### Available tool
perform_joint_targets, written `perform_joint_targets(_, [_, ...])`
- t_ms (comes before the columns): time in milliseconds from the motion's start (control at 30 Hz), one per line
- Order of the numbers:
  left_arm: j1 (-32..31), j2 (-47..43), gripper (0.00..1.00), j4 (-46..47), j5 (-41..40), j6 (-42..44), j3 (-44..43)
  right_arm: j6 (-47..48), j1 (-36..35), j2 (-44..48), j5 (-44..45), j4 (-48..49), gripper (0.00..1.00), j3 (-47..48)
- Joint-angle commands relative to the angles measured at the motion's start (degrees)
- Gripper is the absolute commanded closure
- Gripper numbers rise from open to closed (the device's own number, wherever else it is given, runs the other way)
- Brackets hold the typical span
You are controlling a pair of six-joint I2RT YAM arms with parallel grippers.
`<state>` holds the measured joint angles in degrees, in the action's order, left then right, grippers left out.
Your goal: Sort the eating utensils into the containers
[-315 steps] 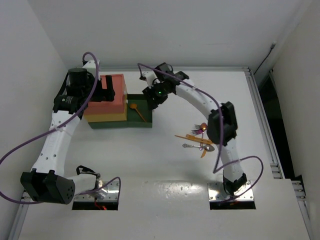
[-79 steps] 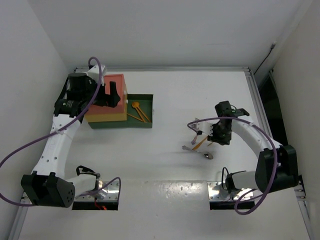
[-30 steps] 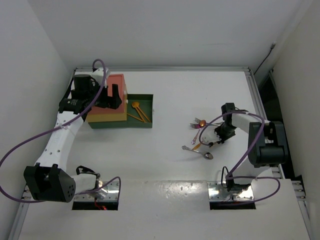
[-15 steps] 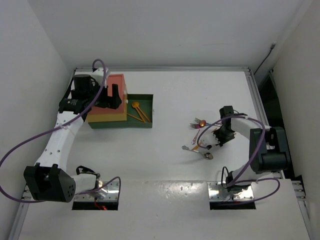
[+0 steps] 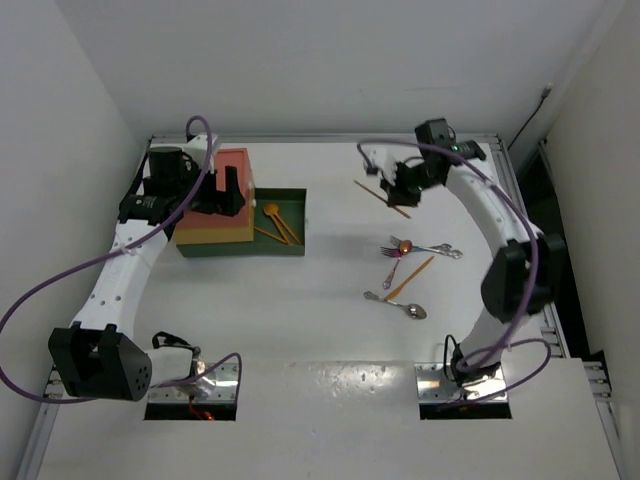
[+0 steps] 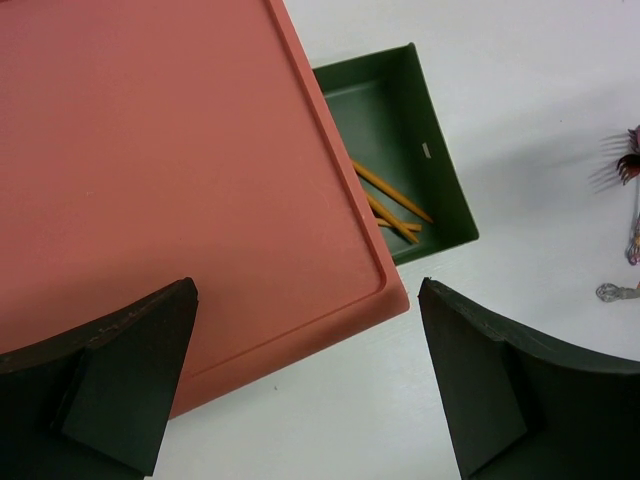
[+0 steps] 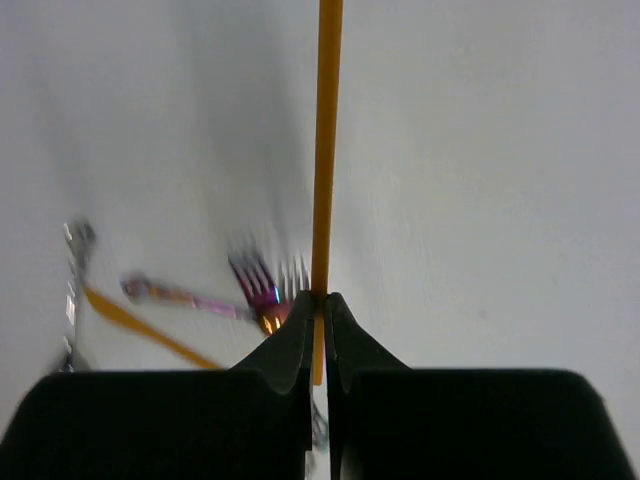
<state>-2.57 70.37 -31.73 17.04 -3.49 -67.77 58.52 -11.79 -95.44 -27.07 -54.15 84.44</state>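
Change: right gripper (image 5: 400,190) was low over the utensil pile at right centre half a second ago; now we see it lifted to upper centre-right, well apart from the pile.
Right fingers: pinched on an orange utensil (image 7: 326,150), handle running straight up the wrist frame; fork or spoon, cannot tell.
Pile: purple fork (image 5: 391,250), orange piece (image 5: 412,276) and silver metal spoon (image 5: 397,304) left on the table (image 5: 330,330), right of centre.
Left gripper (image 6: 300,390): fingers spread wide, gripping nothing, above the red-orange top drawer (image 6: 150,150), unchanged.
Green drawer (image 5: 292,240): pulled out, upper left, orange utensils (image 5: 275,224) inside.
Meaning: we judge the pick succeeded; carry to the green drawer is next.
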Motion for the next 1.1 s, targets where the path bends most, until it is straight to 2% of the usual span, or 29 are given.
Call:
perform_joint_targets(0, [0.0, 2.0, 0.00, 1.0, 1.9, -1.0, -3.2, -35.2, -3.6, -13.1, -16.0, 2.0, 1.00, 16.7])
perform_joint_targets(33, [0.0, 2.7, 0.00, 1.0, 1.9, -1.0, -3.9, -45.7, -4.5, -17.5, -17.4, 4.2, 1.00, 19.0])
perform_joint_targets(100, [0.0, 3.4, 0.00, 1.0, 2.5, -1.0, -4.6, -55.5, -7.9, -20.0, -19.3, 10.3, 1.00, 21.8])
perform_joint_targets(133, [0.0, 3.4, 0.00, 0.4, 2.5, -1.0, -4.7, -63.2, -9.2, -20.8, -19.3, 16.9, 1.00, 21.8])
perform_joint_targets(233, [0.0, 3.9, 0.00, 0.4, 2.5, -1.0, -5.3, -72.5, -13.6, -24.3, -17.1, 25.4, 1.00, 24.4])
perform_joint_targets(300, [0.0, 3.9, 0.00, -0.1, 1.9, -1.0, -5.3, -73.2, -16.2, -27.5, -16.5, 24.8, 1.00, 29.3])
perform_joint_targets(533, [0.0, 3.9, 0.00, -0.1, 1.4, -1.0, -4.7, -75.7, -20.9, -35.4, -14.5, 27.0, 1.00, 34.0])
perform_joint_targets(633, [0.0, 4.4, 0.00, -0.1, 1.4, -0.5, -4.7, -74.0, -22.6, -39.0, -12.7, 27.0, 1.00, 35.8])
perform_joint_targets(933, [0.5, 4.4, 0.00, -0.1, 1.4, -0.5, -3.7, -72.9, -23.6, -41.2, -4.1, 25.2, 1.00, 37.5])
perform_joint_targets(967, [0.5, 4.4, 0.00, -0.1, 1.4, -0.5, -3.7, -72.1, -23.6, -41.2, -3.3, 25.1, 0.98, 37.5])
perform_joint_targets(1000, [0.5, 4.4, 0.00, 0.4, 1.4, -0.5, -3.7, -70.7, -23.6, -41.2, -2.7, 24.6, 0.88, 38.1])
perform_joint_targets(1067, [0.5, 4.4, 0.00, 0.4, 1.4, -0.5, -3.7, -68.9, -24.3, -41.2, -1.1, 23.1, 0.40, 38.7])
